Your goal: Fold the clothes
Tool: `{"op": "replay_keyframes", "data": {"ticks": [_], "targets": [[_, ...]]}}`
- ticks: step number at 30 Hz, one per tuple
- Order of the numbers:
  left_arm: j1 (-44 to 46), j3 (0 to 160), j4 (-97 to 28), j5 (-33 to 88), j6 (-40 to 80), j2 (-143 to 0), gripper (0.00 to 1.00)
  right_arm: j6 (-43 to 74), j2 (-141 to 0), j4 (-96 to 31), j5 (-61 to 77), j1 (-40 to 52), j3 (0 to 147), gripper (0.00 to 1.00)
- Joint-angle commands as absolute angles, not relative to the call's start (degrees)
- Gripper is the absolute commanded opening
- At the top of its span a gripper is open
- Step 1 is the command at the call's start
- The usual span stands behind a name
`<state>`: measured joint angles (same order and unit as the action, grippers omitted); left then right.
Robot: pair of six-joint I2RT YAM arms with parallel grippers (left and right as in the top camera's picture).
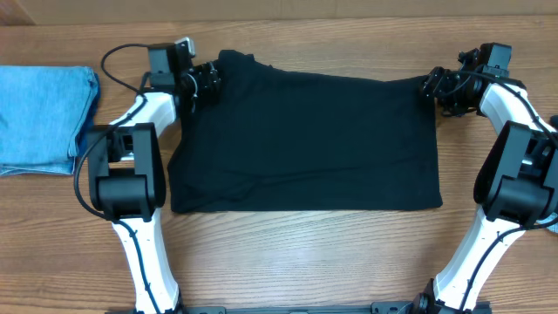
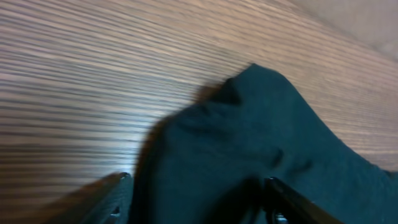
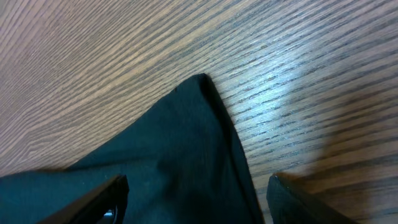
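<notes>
Black shirt (image 1: 305, 139) flat mid-frame on counter (image 1: 305, 262), left pincer (image 1: 205, 83) released, straddling its upper-left corner, right pincer (image 1: 433, 85) released over upper-right corner, blue denim (image 1: 44, 118) at left edge

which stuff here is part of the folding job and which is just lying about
Job:
- black shirt, spread flat
- blue denim, folded, at the left
- left gripper and right gripper, open at the shirt's far corners

Just there:
- table
- cable looped by the left arm
</notes>
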<state>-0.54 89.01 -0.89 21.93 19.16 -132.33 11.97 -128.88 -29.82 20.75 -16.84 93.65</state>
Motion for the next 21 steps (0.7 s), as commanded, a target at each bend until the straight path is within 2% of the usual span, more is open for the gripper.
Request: {"op": "replay_keyframes", "data": {"ticks": [1,5,8,12,15,21], "targets": [[0.7,89.4,-1.7,20.5,18.1,-133.4,0.60,11.9,-127.7,-29.7,21.1,-17.0,94.9,0.75],[0.4,89.4,-1.7,19.6,18.3,-133.4,0.47,11.9,-127.7,-29.7,18.5,-17.1,94.9,0.76],[0.2,89.4,-1.9,18.4,18.5,-133.4,0.42,11.9,-127.7,-29.7,17.0,-17.1,94.9,0.80],[-0.2,89.4,-3.1,17.8,18.7,-133.4,0.33,11.9,-127.7,-29.7,13.3,-17.2,94.9,0.79],[-1.1,89.4,-4.8,17.8,18.9,-133.4,0.29,11.9,-127.7,-28.5,12.6,-17.7,94.9,0.72],[-2.3,89.4,-4.0,22.1,19.4,-133.3,0.30,10.4,-128.6,-24.4,14.5,-17.8,94.9,0.71]]}}
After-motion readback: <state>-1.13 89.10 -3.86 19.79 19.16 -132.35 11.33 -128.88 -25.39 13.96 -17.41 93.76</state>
